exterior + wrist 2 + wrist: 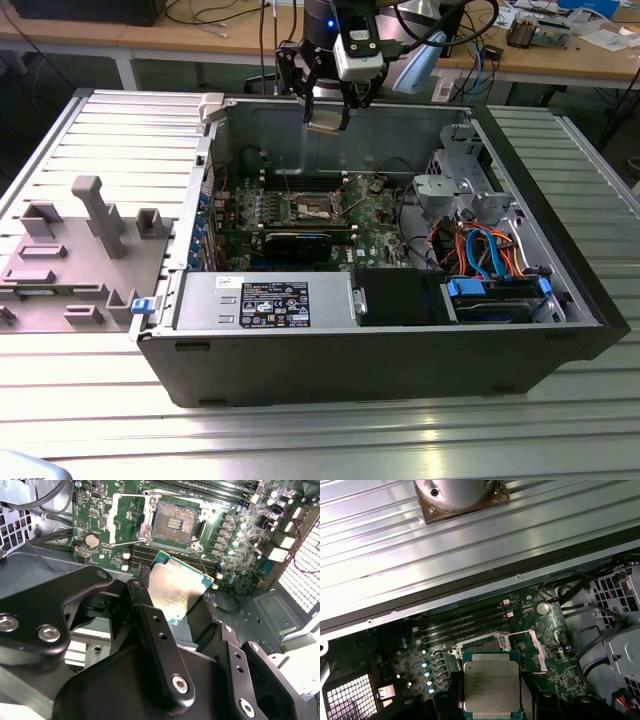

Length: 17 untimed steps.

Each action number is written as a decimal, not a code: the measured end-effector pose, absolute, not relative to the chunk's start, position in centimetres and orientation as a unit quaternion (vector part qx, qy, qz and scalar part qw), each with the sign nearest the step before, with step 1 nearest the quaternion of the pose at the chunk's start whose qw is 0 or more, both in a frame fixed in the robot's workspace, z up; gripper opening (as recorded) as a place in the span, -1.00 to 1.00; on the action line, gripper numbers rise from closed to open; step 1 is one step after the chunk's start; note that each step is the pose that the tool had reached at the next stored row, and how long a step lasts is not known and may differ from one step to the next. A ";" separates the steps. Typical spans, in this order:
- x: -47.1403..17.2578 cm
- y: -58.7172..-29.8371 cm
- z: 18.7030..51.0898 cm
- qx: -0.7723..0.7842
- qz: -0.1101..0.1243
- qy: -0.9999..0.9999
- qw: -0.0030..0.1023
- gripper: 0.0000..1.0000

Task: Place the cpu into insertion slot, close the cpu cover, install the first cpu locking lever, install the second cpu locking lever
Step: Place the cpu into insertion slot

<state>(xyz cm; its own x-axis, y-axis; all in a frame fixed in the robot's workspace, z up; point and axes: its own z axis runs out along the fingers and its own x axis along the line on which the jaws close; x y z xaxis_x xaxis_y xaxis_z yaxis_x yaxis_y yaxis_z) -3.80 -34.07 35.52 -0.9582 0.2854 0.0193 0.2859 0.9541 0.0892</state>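
The end effector (175, 600) is clamped on the cpu (176, 586), pinching it by two opposite edges. This keeps the silvery top facing up and the chip level for seating. It hangs above the insertion slot (175, 522), well clear of it. Beside the slot the cpu cover (113, 520) is swung open, leaving the socket bare to take the chip. The motherboard (235, 540) around the slot lies inside an open computer case (400, 350) on the desk (300, 440).
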 end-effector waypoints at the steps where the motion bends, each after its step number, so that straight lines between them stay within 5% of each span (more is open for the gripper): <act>1: -3.8 -34.1 35.5 -0.145 -0.046 -0.988 0.003 0.09; 17: -3.8 -34.1 35.5 -0.150 -0.046 -0.988 0.003 0.09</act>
<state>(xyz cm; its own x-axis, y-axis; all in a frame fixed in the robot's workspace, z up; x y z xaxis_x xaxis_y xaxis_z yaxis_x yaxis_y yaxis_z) -3.80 -34.06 35.52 -0.9553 0.2951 0.0193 0.2956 0.9511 0.0892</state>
